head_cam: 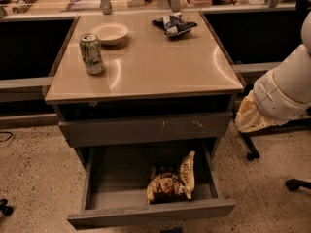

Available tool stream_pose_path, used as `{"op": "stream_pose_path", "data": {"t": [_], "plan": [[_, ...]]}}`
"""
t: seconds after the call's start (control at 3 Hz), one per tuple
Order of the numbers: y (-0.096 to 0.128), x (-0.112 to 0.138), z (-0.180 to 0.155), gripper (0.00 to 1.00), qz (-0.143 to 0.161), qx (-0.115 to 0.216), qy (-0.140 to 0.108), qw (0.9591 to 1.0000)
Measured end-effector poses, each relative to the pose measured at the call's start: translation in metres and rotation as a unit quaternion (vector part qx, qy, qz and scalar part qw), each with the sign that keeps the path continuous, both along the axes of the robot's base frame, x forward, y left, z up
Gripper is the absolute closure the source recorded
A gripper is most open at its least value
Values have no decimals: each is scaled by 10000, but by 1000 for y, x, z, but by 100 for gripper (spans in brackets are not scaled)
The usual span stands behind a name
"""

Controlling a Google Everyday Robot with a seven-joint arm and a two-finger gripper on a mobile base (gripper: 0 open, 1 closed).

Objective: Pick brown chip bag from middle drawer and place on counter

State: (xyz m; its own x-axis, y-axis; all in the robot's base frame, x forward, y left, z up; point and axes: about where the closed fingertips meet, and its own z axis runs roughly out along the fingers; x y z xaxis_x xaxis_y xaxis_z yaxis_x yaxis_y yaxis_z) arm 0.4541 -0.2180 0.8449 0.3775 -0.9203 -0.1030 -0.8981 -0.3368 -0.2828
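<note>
The brown chip bag (170, 183) lies in the open middle drawer (116, 176), toward its front right, with one cream-yellow end pointing up and back. The drawer is pulled out below the beige counter (155, 64). Of my arm, only a white segment (286, 89) with a cream cover shows at the right edge, beside the cabinet and above drawer height. My gripper is in view inside that cover, up and to the right of the bag.
On the counter stand a soda can (91, 54), a pale bowl (110, 33) and a small blue-and-white bag (174, 24). A shut drawer front with pale scratches (146, 128) sits above the open drawer. A cluttered workbench (73, 4) runs behind. Chair legs (296, 183) stand on the floor at right.
</note>
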Motion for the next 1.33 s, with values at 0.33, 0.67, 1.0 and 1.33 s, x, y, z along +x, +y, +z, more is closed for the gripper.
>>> {"op": "stream_pose_path", "data": {"t": [0.33,0.67,1.0,1.33], "plan": [[-11,9,-33,100,793,89,141,9967],[-13,15,-53,100,1326,121,195,9909],[-13,15,-53,100,1331,118,191,9909],[-15,15,-70,100,1691,165,77,9854]]}}
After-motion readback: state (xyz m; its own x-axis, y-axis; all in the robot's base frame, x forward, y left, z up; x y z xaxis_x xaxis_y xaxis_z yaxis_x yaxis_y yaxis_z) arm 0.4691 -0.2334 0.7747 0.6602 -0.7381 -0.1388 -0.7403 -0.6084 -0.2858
